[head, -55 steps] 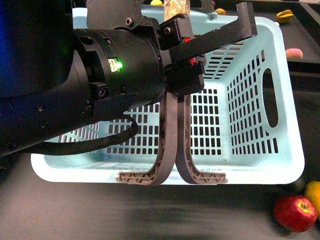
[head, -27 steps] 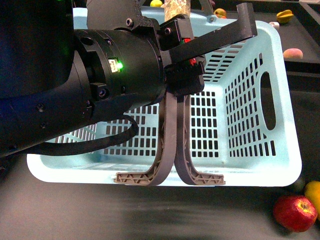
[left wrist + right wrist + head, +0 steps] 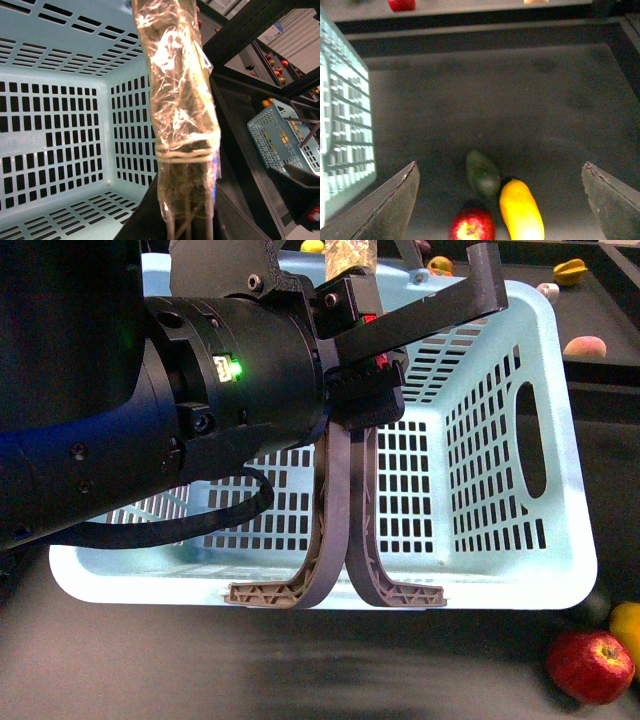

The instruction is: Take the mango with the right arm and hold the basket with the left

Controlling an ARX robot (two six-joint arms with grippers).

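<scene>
- Mango (image 3: pixel 521 210): lies on the dark table (image 3: pixel 520 100), off the near right corner of the basket (image 3: pixel 500 585) in the front view, at the frame edge; well apart from the basket wall.
- Right gripper (image 3: pixel 500 165): fingers spread wide and empty, hovering above the fruit; the mango sits between the two finger lines, a little off the midline.
- Long axis: runs roughly along the fingers' reach, so closing would likely meet the narrow width; a small sideways shift seems needed first.
- Neighbours: apple (image 3: pixel 472 225) just beside the mango; green fruit (image 3: pixel 482 172) touching or nearly touching its far end; both crowd one flank, while the other flank is bare table.
- Left gripper (image 3: pixel 335 595): fingers pressed together, tips at the basket's raised handles; something held between them.
- Nearer arm: the right, by judgement.
</scene>
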